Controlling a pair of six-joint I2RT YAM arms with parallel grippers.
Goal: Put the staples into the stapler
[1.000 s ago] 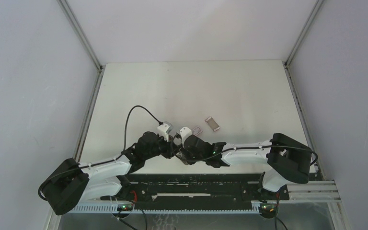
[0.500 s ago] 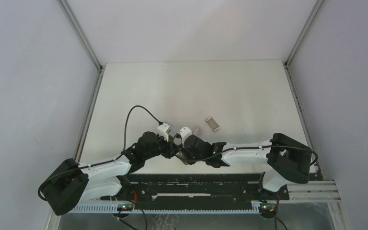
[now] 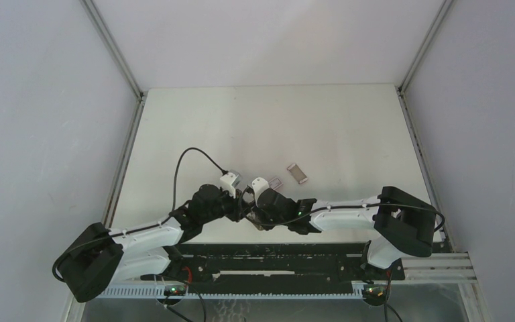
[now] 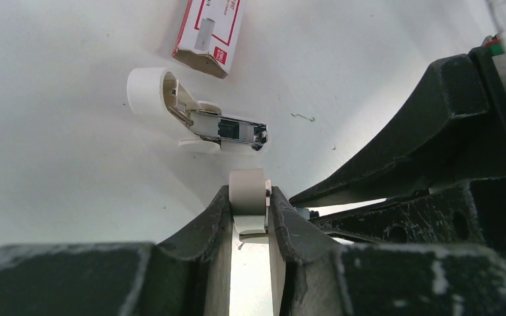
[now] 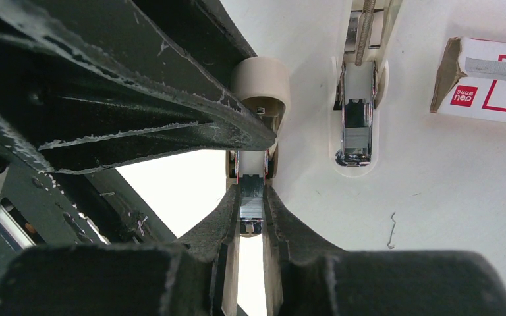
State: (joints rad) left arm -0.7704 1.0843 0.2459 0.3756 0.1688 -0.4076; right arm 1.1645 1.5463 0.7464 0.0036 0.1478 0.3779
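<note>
Left end effector and right end effector, both nearly closed, pinch what looks like one small beige piece. Nothing has shifted, so loading seems stalled. On the bench, the open stapler lies at 12 o'clock and the staples at 1.

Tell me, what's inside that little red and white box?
Only brown cardboard shows at the open end of the box. Its walls cover whatever lies deeper, so no staples show.

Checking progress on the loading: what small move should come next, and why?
Probably ease the right pincer back to slide the beige piece open: it grips the metal end, the left pincer clamps the rounded end, and the staples box lies aside, not yet picked.
</note>
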